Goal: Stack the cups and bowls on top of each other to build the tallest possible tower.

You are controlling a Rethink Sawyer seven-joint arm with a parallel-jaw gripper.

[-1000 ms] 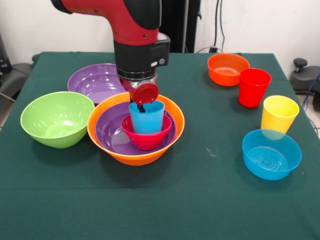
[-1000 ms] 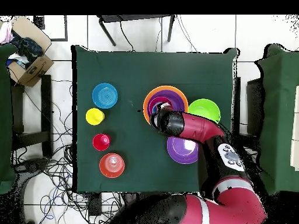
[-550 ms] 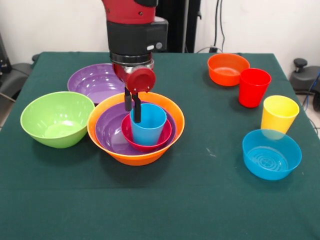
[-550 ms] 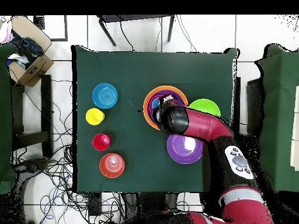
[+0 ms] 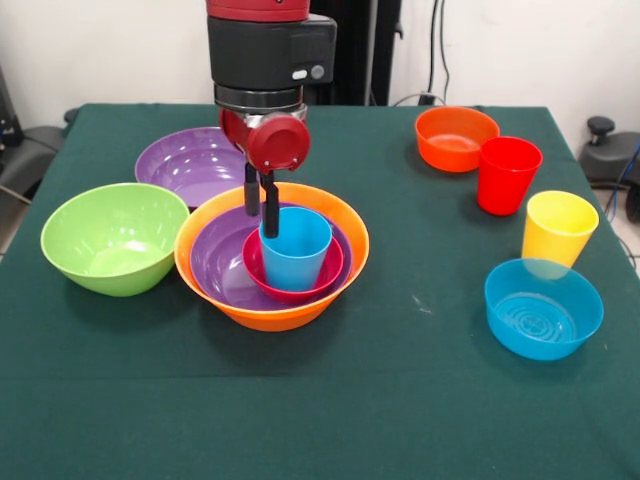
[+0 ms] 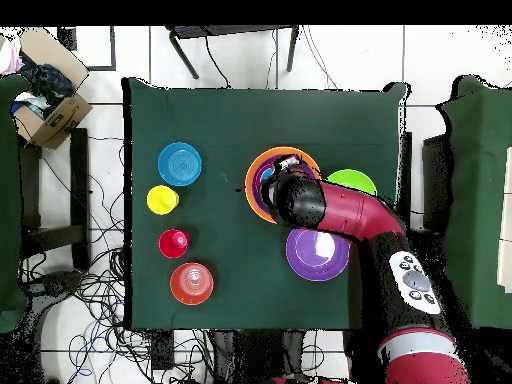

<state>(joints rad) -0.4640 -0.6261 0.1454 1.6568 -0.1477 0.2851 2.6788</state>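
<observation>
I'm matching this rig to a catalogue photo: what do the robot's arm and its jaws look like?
The arm is glossy red with black joint sections; the overhead view shows a grey oval panel of small buttons on it. Its wrist ends in a black block bearing small round buttons, above a metallic ring. A round dark-red disc fronts the gripper, whose jaws are two slim black bars. No cables show on the arm.

Green table [image 5: 420, 400], cardboard box [image 6: 50, 110], cables [image 6: 100, 290]
</observation>
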